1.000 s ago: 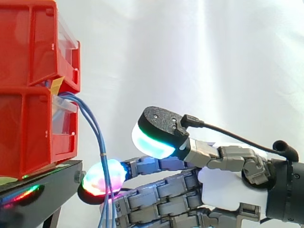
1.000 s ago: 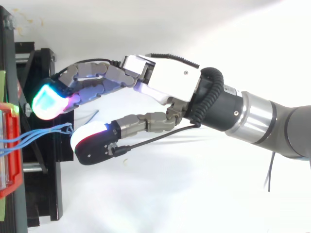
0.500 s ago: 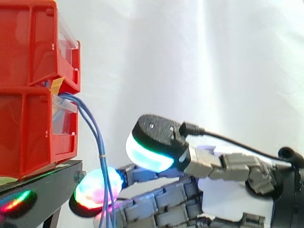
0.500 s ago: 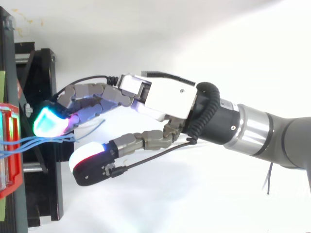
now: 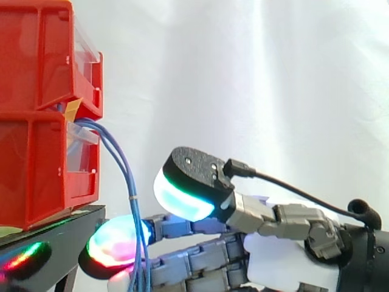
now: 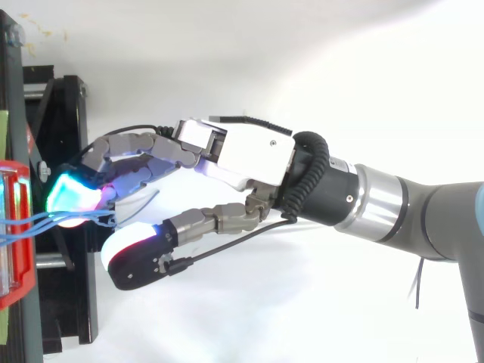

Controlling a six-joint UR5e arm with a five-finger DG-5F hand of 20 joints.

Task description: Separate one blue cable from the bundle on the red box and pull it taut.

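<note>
Hand [image 6: 249, 155]: spread wide, thumb apart from the fingers, nothing gripped.
Blue cables [image 5: 126, 179]: droop from the red box [image 5: 36, 176] — near-vertical (one bundle), right at the fingertips [image 5: 112, 246], box-side of the palm.

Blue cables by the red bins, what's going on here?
The robot hand, fingers bent inward and thumb spread apart from them, has its fingertips at the blue cables that hang from the red bins past the black stand. No cable looks pinched or separated yet; the bundle hangs slack together.
</note>
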